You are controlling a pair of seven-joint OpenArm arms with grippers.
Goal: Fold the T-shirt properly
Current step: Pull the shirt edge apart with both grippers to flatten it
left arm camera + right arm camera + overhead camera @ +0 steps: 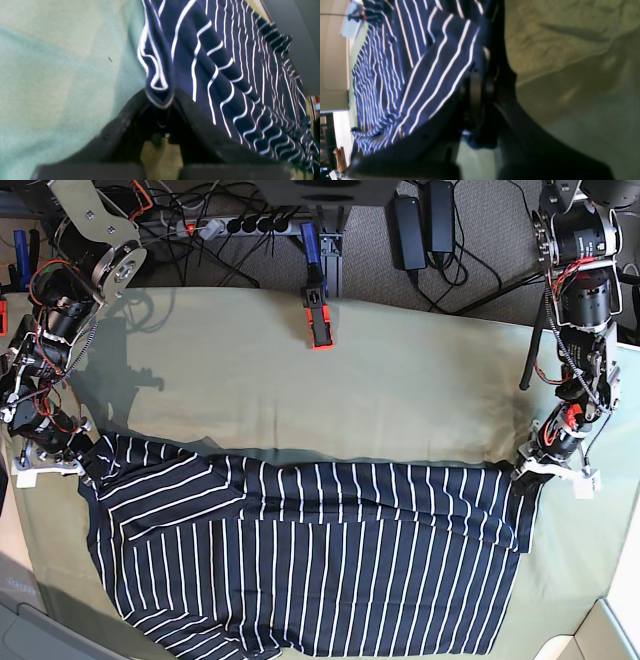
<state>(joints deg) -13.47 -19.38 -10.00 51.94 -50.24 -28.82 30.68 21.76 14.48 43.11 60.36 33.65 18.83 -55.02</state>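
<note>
The dark navy T-shirt (320, 560) with thin white stripes lies spread across the near half of the table, wrinkled along its upper edge. At the shirt's right upper corner in the base view, my left gripper (522, 473) is shut on the fabric. Up close, the left gripper (161, 100) pinches a bunched fold of the T-shirt (225, 50). My right gripper (90, 463) is at the shirt's left upper corner. The wrist view shows the right gripper (480, 87) shut on an edge of the T-shirt (420, 62).
An olive-green cloth (400, 380) covers the table under the shirt. An orange and black clamp (318, 320) sits at the far edge in the middle. Cables and a power strip (240, 225) lie beyond it. The table's edge (600, 620) cuts in at the near right.
</note>
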